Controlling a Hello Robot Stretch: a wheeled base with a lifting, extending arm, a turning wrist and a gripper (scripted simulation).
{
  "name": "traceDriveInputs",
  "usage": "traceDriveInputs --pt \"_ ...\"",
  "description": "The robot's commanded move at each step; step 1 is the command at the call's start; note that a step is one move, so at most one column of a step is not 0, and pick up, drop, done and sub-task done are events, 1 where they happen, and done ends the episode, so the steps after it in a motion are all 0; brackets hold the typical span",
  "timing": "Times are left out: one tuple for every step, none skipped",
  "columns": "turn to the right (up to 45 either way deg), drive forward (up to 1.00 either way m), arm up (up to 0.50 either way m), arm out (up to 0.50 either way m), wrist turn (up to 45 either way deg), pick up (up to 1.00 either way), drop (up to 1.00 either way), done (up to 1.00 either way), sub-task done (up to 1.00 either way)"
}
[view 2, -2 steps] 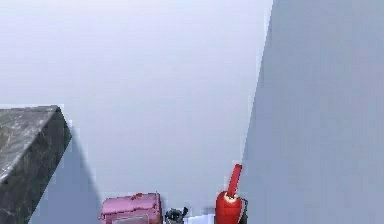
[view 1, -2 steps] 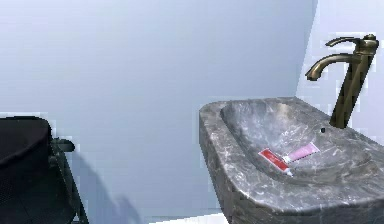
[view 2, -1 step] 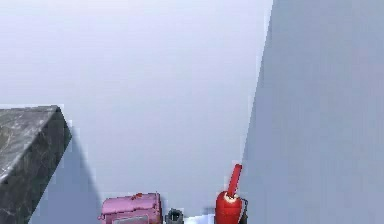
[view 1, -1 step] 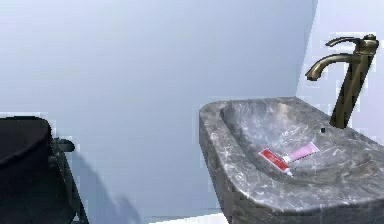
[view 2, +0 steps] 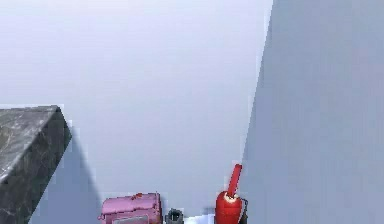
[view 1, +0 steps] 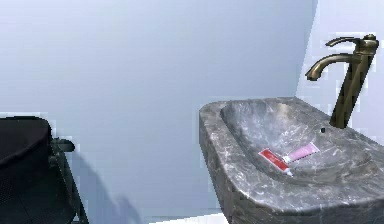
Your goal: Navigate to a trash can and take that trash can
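Note:
A black bin-like container (view 1: pixel 25 160) stands low at the forward view's left edge, against the pale blue wall, with a dark bar sticking out of its side; its lower part is cut off by the picture's edge. In the arm side view a pink boxy container (view 2: pixel 131 208) sits on the floor at the bottom, just left of the middle. I cannot tell from shape alone which of these two is a trash can.
A grey marbled stone sink (view 1: pixel 225 150) with a bronze faucet (view 1: pixel 348 75) takes up the forward view's right; a pink and a red tube (view 1: pixel 288 156) lie in its basin. The sink's corner (view 2: pixel 30 150) shows again at the arm side view's left. A red fire extinguisher stands by a wall corner, with a small dark object (view 2: pixel 175 215) beside it.

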Motion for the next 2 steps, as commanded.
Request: traceDriveInputs --pt "0.0 0.00 0.10 0.00 0.0 0.00 0.00 0.00 0.00" --pt "0.0 0.00 0.00 0.00 0.0 0.00 0.00 1.00 0.00"
